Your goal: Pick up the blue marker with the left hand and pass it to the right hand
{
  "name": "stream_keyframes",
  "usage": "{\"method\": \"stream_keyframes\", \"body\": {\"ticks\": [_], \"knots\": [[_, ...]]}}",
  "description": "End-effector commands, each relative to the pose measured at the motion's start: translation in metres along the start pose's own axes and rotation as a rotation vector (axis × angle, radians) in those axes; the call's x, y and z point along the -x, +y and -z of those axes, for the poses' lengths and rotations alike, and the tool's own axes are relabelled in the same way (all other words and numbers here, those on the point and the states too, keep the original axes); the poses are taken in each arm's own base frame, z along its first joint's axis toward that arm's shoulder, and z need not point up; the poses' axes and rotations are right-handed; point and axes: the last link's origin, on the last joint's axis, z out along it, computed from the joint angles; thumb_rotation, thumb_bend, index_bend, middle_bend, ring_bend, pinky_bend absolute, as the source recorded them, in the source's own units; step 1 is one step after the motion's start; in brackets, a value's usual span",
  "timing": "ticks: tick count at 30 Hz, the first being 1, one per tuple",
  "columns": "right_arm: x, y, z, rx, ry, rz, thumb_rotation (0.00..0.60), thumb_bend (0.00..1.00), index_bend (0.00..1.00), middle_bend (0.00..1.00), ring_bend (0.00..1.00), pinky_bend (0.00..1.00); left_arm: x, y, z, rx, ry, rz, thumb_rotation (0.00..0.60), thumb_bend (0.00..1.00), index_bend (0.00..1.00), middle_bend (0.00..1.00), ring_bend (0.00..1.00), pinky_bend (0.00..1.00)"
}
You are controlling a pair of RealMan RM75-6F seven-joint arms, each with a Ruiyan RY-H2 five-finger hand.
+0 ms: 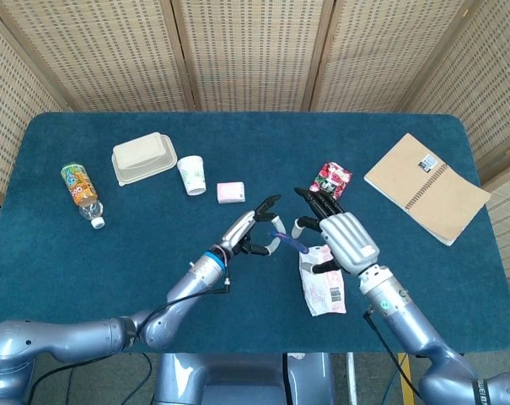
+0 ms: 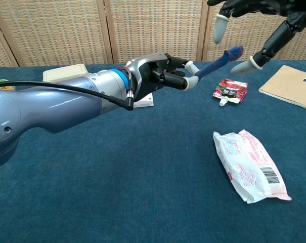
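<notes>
The desk [image 1: 238, 135] wore a dark blue cloth. Toward its left edge lay an orange-labelled bottle [image 1: 81, 192] on its side, with a beige lidded container [image 1: 143, 158] further in and a paper cup [image 1: 191, 175] standing just beside that. A small pink box [image 1: 231, 192] sat near the cup. A red snack pouch [image 1: 330, 179] lay right of centre, a white and pink packet [image 2: 249, 165] nearer the front, and a brown spiral notebook [image 1: 426, 187] at the right
</notes>
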Motion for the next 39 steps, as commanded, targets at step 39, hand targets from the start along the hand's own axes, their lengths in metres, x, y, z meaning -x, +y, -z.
{"method": "stream_keyframes", "body": {"ticks": [39], "knots": [[0.0045, 0.0032, -0.0017, 0.01, 0.014, 0.066, 0.6, 0.45, 0.57, 0.02, 0.0, 0.0, -0.0014, 0.0048, 0.0028, -0.004, 0.007, 0.031, 0.6, 0.49, 0.78, 0.0, 0.0, 0.0]]}}
